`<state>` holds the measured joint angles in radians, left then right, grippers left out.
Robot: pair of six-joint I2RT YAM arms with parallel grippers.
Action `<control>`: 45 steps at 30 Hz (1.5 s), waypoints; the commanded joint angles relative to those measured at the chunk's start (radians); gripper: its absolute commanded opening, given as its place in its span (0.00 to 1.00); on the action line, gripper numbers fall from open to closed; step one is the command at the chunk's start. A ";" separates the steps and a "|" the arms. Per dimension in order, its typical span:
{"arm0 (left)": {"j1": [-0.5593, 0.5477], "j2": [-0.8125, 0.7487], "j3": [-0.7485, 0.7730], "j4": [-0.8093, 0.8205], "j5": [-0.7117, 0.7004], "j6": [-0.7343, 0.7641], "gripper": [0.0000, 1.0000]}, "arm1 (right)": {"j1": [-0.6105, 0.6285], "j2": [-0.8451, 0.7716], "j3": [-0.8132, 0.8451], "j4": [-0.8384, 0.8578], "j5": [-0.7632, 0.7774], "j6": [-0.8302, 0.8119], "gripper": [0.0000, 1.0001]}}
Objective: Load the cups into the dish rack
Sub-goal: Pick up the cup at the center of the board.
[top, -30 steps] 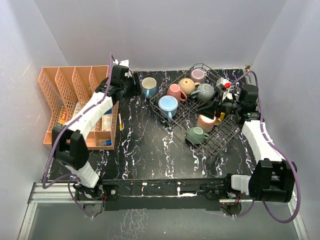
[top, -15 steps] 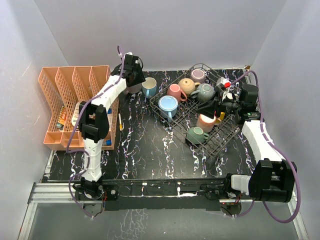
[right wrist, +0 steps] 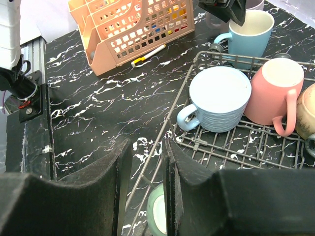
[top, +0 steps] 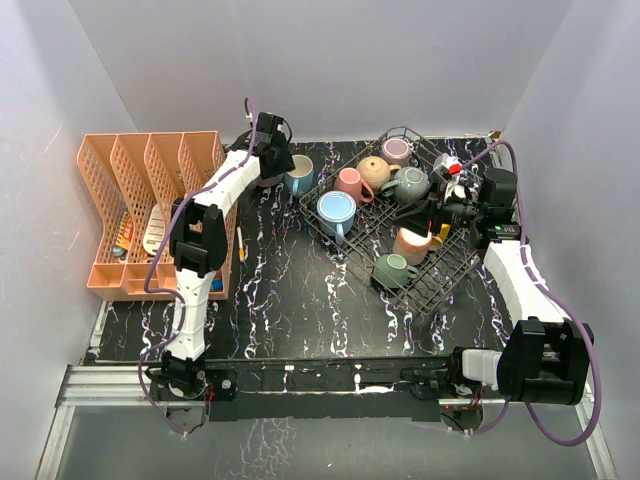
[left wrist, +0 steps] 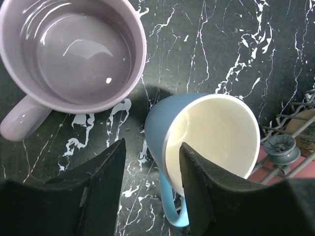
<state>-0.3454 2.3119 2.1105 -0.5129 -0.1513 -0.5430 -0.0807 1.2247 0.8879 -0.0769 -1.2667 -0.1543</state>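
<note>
My left gripper (left wrist: 150, 194) is open at the back of the table (top: 272, 158). Its fingers straddle the near wall and handle of a blue cup (left wrist: 206, 135) with a white inside, which stands just left of the dish rack (top: 452, 272). A mauve cup (left wrist: 74, 54) stands upright beside it. In the rack are mauve (top: 397, 150), tan (top: 375, 170), pink (top: 350, 183), grey (top: 408, 184), light blue (top: 337, 210), pale pink (top: 412, 243) and green (top: 392, 270) cups. My right gripper (top: 440, 213) hovers over the rack, narrowly open and empty (right wrist: 142, 191).
An orange divided organiser (top: 150, 205) stands at the left with small items in it. A pen (top: 240, 243) lies beside it. The rack's rim wire (right wrist: 162, 142) runs under my right fingers. Grey walls enclose the table on three sides.
My left arm has swung from beside the organiser towards the back and right, and its gripper is now over the blue cup. The right arm has not moved.
</note>
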 commanded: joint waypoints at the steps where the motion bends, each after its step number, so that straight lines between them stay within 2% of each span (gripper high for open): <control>1: 0.000 0.032 0.068 -0.052 0.013 0.023 0.43 | -0.007 -0.016 0.004 0.053 -0.003 0.007 0.33; 7: 0.000 0.066 0.092 -0.071 0.022 0.034 0.26 | -0.007 -0.009 0.001 0.057 -0.004 0.010 0.33; 10: 0.000 0.058 0.092 -0.070 0.023 0.035 0.07 | -0.006 -0.006 0.002 0.057 -0.002 0.010 0.33; 12: -0.001 0.040 0.089 -0.067 0.015 0.036 0.00 | -0.006 -0.006 0.000 0.058 -0.001 0.010 0.33; 22: 0.000 -0.188 -0.089 0.052 -0.018 0.058 0.00 | -0.005 0.009 -0.004 0.066 -0.010 0.017 0.33; 32: 0.000 -0.526 -0.456 0.195 -0.048 0.056 0.00 | -0.005 0.020 -0.017 0.093 -0.039 0.036 0.33; 35: 0.000 -0.664 -0.605 0.250 -0.011 0.036 0.00 | -0.004 0.015 -0.029 0.115 -0.064 0.046 0.33; 39: -0.001 -0.863 -0.817 0.356 0.104 -0.025 0.00 | 0.000 0.003 -0.049 0.163 -0.103 0.066 0.35; 45: -0.013 -1.198 -1.213 0.667 0.301 -0.231 0.00 | 0.009 -0.020 -0.095 0.242 -0.143 0.093 0.40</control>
<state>-0.3485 1.2984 1.0508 -0.1276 -0.0128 -0.6052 -0.0792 1.2430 0.8089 0.0540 -1.3560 -0.0841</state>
